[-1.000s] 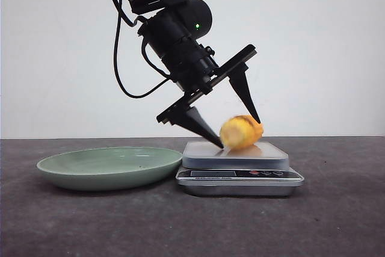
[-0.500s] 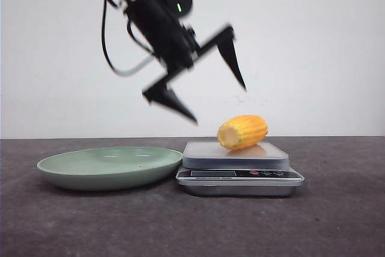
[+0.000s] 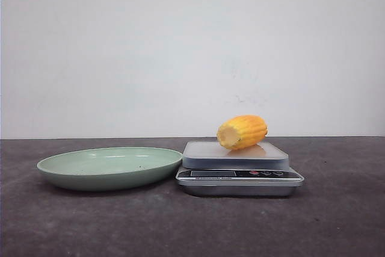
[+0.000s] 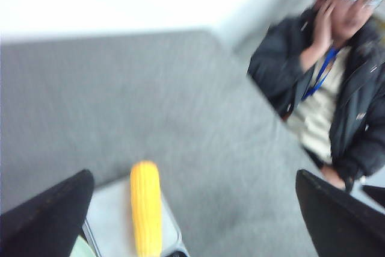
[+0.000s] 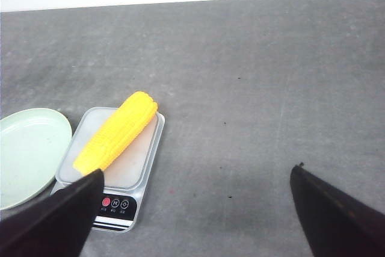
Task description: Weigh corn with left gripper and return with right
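Note:
The corn (image 3: 242, 132) lies on its side on the silver scale (image 3: 239, 174), its pale cut end toward me. It also shows in the left wrist view (image 4: 146, 207) and the right wrist view (image 5: 117, 132). The pale green plate (image 3: 108, 167) sits left of the scale and holds nothing. Neither gripper shows in the front view. My left gripper (image 4: 192, 209) is open and empty, high above the scale. My right gripper (image 5: 195, 209) is open and empty, above the mat to the right of the scale (image 5: 114, 167).
A dark grey mat (image 3: 337, 221) covers the table, with a white wall behind. A person (image 4: 337, 88) in a dark jacket stands beyond the table in the left wrist view. The plate's rim (image 5: 36, 118) shows in the right wrist view.
My left gripper let go of the corn on the scale, rose up and to the left, and left the front view. The corn settled and lies still.

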